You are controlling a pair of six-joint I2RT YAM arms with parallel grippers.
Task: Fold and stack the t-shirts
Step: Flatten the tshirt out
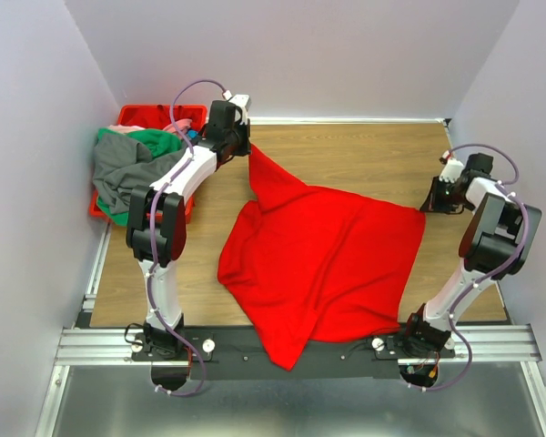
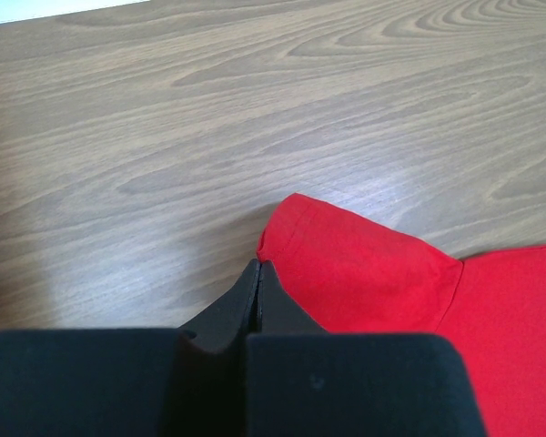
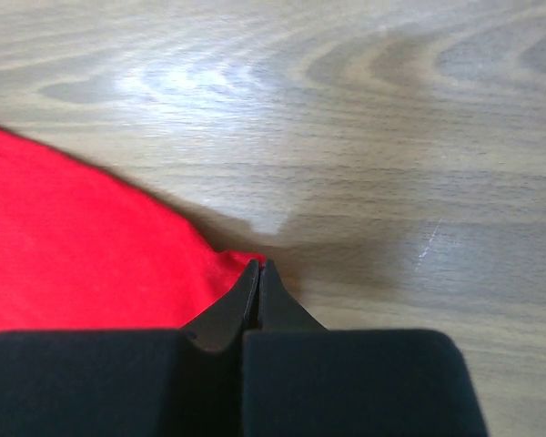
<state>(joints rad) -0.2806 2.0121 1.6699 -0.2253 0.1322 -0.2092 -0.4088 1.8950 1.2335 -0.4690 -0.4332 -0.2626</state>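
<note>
Top external view: the red shirt (image 1: 328,264) lies spread but rumpled on the table (image 1: 364,155), its near tip hanging over the front edge. The other shirts (image 1: 136,168) are heaped in the crate (image 1: 132,116) at far left. I judge this as the flattening step, before any fold. My left gripper (image 1: 246,146) is closed on a far-left corner, pulling it into a taut peak. My right gripper (image 1: 439,196) is closed at the right corner. Next I'd draw the two corners apart and lay the cloth smooth, without tearing it from either pinch. The wrist views also show the contact. The left one shows a hemmed edge meeting my shut tips. The right one shows just the corner's tip reaching them, a thin hold that may slip.
</note>
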